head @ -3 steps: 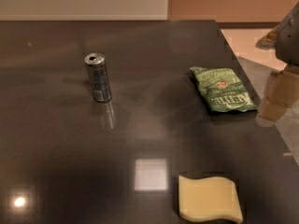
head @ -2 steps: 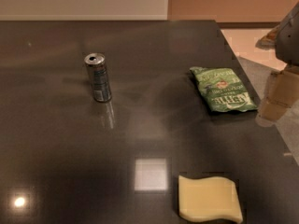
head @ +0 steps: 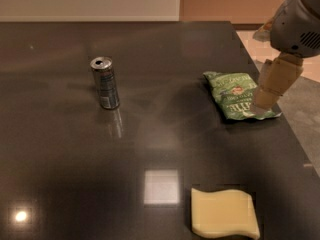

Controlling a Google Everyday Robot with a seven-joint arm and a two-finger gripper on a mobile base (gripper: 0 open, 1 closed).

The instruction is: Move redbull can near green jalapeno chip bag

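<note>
Dark, glossy tabletop (head: 60, 159) fills the view, with a pale wall along its far edge. From the tabletop's centre, the redbull can (head: 105, 83) stands upright at about 10 o'clock, well apart from everything else. The green jalapeno chip bag (head: 239, 95) lies flat at about 2 o'clock near the right edge. A pale yellow sponge (head: 225, 213) lies at 5 o'clock.

The gripper (head: 265, 98) hangs at 3 o'clock, its tan tip crossing the bag's right-hand end in this view. Whether it touches the bag or hovers above it cannot be determined, but it is open.

Change noted: against the view a second ago, the gripper has shifted toward 9 o'clock, from off the tabletop's right edge to over the bag's end. Can, bag and sponge have not moved.

Assessment: the reach appears to have only begun. The can is untouched and far from the bag, so the task remains wholly undone. The arm must travel on toward 10 o'clock, clearing the bag without dragging it.
</note>
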